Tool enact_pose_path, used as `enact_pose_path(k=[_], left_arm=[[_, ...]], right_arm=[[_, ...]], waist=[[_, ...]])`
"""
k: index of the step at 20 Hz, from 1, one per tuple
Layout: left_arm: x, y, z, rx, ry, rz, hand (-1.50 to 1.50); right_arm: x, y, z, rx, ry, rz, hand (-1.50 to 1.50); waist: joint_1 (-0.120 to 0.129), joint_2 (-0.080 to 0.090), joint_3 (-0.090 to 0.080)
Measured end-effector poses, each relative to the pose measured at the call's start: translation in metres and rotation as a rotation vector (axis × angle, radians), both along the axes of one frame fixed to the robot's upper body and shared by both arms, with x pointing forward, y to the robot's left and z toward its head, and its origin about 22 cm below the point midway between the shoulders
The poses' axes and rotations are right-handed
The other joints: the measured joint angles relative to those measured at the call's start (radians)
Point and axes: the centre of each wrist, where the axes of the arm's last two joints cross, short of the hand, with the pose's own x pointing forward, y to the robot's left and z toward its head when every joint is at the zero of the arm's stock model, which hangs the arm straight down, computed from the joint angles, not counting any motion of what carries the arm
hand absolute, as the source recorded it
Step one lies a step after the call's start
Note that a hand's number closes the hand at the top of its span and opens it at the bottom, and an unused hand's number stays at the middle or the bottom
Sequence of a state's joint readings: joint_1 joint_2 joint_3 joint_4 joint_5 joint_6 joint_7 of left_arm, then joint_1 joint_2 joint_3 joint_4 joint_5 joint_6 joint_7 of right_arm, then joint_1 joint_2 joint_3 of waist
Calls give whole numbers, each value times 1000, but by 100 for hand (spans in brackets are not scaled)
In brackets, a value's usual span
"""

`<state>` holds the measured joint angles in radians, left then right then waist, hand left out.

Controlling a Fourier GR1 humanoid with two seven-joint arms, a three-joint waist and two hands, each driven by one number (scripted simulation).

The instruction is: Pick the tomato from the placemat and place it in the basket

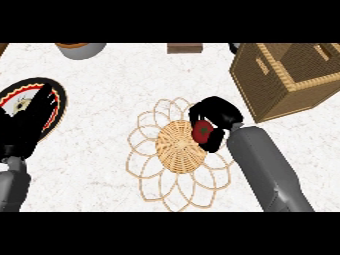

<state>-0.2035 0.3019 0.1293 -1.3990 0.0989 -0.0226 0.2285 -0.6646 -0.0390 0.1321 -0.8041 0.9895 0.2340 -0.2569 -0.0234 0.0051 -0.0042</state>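
Note:
A red tomato shows between the curled black fingers of my right hand, over the right side of the woven placemat. The placemat has a tan round centre and a looped, flower-like rim. The wicker basket, square and open at the top, stands at the upper right, just beyond the right hand. My left hand rests open at the left, fingers up, over a dark patterned plate.
A grey bowl sits at the top left edge of the white counter. A small brown block lies at the top middle. Wooden edges border the counter at both upper corners.

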Motion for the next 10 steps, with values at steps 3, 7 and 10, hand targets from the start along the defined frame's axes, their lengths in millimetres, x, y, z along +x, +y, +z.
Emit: enact_pose_path(k=[3,7,10], left_arm=[[-1,1,0,-1,-2,4,0],[2,-3,2,0,-13,-14,0],[5,-9,5,-3,-24,-42,0]], right_arm=[[7,-9,3,20,7,-280,150],[21,-15,22,82,-19,-634,150],[35,-12,50,183,-97,-864,150]], waist=[[0,6,0],[35,15,2],[76,18,4]])
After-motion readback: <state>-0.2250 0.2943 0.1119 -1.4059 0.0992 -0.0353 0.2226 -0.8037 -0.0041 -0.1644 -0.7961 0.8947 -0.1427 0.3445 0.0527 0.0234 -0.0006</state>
